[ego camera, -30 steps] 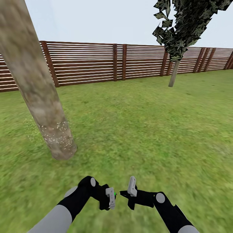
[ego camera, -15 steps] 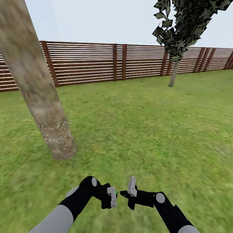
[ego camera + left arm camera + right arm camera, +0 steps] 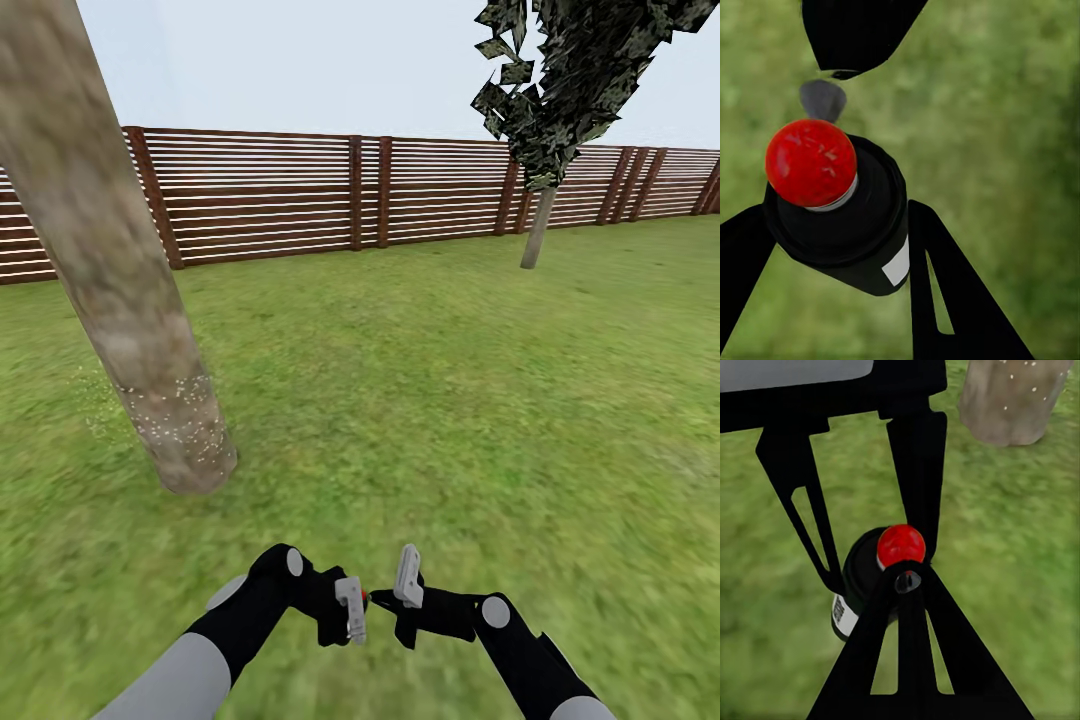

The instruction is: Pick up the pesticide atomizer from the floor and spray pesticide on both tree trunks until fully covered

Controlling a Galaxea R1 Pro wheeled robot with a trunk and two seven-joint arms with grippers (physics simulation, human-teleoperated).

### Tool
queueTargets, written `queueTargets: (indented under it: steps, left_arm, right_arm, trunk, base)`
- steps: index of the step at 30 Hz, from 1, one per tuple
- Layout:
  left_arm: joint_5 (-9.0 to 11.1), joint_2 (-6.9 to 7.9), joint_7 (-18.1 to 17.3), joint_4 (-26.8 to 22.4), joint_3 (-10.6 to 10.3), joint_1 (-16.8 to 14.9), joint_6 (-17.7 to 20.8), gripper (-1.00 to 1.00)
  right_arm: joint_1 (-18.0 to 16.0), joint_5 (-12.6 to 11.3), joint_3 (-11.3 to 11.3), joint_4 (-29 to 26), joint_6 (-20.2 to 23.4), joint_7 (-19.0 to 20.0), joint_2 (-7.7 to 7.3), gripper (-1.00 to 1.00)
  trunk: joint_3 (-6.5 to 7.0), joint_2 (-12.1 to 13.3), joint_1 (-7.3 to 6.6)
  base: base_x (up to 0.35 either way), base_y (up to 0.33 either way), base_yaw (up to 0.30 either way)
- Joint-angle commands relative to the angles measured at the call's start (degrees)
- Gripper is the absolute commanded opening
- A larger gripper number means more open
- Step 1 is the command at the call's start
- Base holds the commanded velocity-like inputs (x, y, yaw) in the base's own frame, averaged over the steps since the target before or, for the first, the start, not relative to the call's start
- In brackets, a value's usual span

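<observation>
The atomizer (image 3: 844, 217) looks like matt black plastic with a glossy red button (image 3: 811, 162) and a pale paper-like label. The near tree trunk (image 3: 110, 270) at the frame's left has rough, mottled bark, dusted with white pesticide (image 3: 175, 410) specks. The fence (image 3: 300, 195) reads as brown slatted wood. The lawn (image 3: 450, 400) is matt grass.

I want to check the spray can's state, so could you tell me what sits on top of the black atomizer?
A round red button tops the atomizer, above a thin silver collar. The button turns the atomizer on and off.
</observation>
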Motion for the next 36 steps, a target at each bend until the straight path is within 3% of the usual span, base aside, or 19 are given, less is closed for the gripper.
queueTargets:
  steps: [1,6,12,13,17,19,20,21,22,23,24,25,28,29,30,31,32,33,36]
  left_arm:
    - [0.0,-0.03,0.0,0.0,0.0,0.0,0.0,-1.00]
    - [-0.5,1.05,0.1,2.6,0.3,-0.1,-0.2,-1.00]
    - [-0.7,6.48,0.0,2.9,0.4,0.0,0.0,-1.00]
    - [-0.6,8.36,0.0,2.9,0.4,0.1,-0.2,-1.00]
    - [-0.3,16.12,0.4,2.9,0.9,0.7,-0.3,-1.00]
    - [-0.1,17.21,2.8,3.0,4.6,0.9,-0.2,-1.00]
    - [0.0,17.22,5.3,3.3,8.5,0.9,-0.3,-1.00]
    - [0.2,16.96,9.0,4.5,14.7,1.0,-0.4,-1.00]
    - [1.0,16.81,11.4,5.6,18.9,1.0,-0.5,-1.00]
    - [3.6,16.73,14.3,8.1,23.8,1.0,-1.2,-1.00]
    - [5.9,16.76,16.3,10.3,26.3,1.1,-2.1,-1.00]
    - [9.6,16.88,20.6,14.0,28.5,1.5,-4.4,-1.00]
    - [17.3,16.78,36.7,20.3,30.1,5.3,-9.4,-1.00]
    - [22.5,16.71,45.8,22.4,30.3,7.8,-14.2,-1.00]
    - [27.0,16.71,51.0,24.4,30.3,9.4,-18.7,-1.00]
    - [33.3,16.72,55.7,27.3,30.3,10.8,-24.2,-1.00]
    - [37.1,16.81,57.4,29.3,30.3,11.3,-26.3,-1.00]
    - [39.1,16.89,58.2,33.2,30.3,11.9,-27.4,-1.00]
    - [39.4,16.70,58.3,34.6,30.3,12.2,-27.8,-1.00]
  right_arm:
    - [0.0,0.0,0.0,0.0,0.0,0.0,0.00,-1.00]
    - [0.0,0.0,0.0,0.0,0.0,0.0,0.00,-1.00]
    - [0.0,0.0,0.0,0.0,0.0,0.0,-0.09,-1.00]
    - [0.0,0.0,0.0,0.0,0.0,0.0,-0.15,1.00]
    - [0.0,0.2,-0.5,0.5,0.0,-0.7,-0.26,1.00]
    - [0.1,0.2,-0.8,0.6,-0.1,-4.7,-0.75,1.00]
    - [0.2,0.1,-0.9,1.6,-0.1,-8.0,-1.60,1.00]
    - [0.4,-0.1,-1.1,5.4,-0.2,-13.6,-2.91,1.00]
    - [0.5,-0.2,-1.6,9.2,-0.2,-18.0,-3.42,1.00]
    - [0.5,-0.3,-3.4,16.2,-0.3,-24.8,-3.74,1.00]
    - [0.5,-0.3,-5.1,20.8,-0.4,-29.4,-3.81,1.00]
    - [0.5,-0.3,-7.9,26.3,-1.0,-37.2,-3.84,1.00]
    - [0.6,-0.5,-10.2,32.9,-4.9,-52.0,-3.89,1.00]
    - [1.6,-1.3,-10.3,33.7,-8.6,-56.9,-3.74,1.00]
    - [2.5,-2.3,-10.4,34.0,-10.8,-59.5,-3.56,1.00]
    - [3.4,-4.7,-10.4,34.2,-12.6,-61.6,-3.30,1.00]
    - [3.9,-8.1,-10.5,34.3,-13.2,-62.2,-3.30,1.00]
    - [4.0,-10.7,-10.4,34.5,-13.3,-62.4,-3.16,1.00]
    - [4.1,-11.2,-10.3,37.6,-13.3,-62.3,-3.01,1.00]
  trunk:
    - [0.00,0.0,0.00]
    - [0.00,0.0,0.00]
    - [0.00,0.0,0.00]
    - [0.00,0.0,0.00]
    - [0.00,0.0,0.00]
    - [0.00,0.0,0.00]
    - [0.00,0.0,0.00]
    - [0.00,0.0,0.00]
    - [0.00,0.0,0.00]
    - [0.00,0.0,0.00]
    - [0.00,0.0,0.00]
    - [0.00,0.0,0.00]
    - [0.00,0.0,0.00]
    - [0.00,0.0,0.00]
    - [0.00,0.0,0.00]
    - [0.00,0.0,0.00]
    - [0.00,0.0,0.00]
    - [0.00,0.0,0.00]
    - [0.00,0.0,0.00]
  base:
    - [0.000,0.000,0.000]
    - [0.000,0.000,0.000]
    - [0.000,0.000,0.000]
    - [0.000,0.000,0.000]
    - [0.000,0.000,0.000]
    - [0.000,0.000,0.000]
    - [0.000,0.000,0.000]
    - [0.000,0.000,0.000]
    - [0.000,0.000,0.000]
    - [0.000,0.000,0.000]
    - [0.000,0.000,0.000]
    - [0.000,0.000,0.000]
    - [0.000,0.000,0.000]
    - [0.000,0.000,0.000]
    - [0.000,0.000,0.000]
    - [0.000,0.000,0.000]
    - [0.000,0.000,0.000]
    - [0.000,0.000,0.000]
    - [0.000,0.000,0.000]
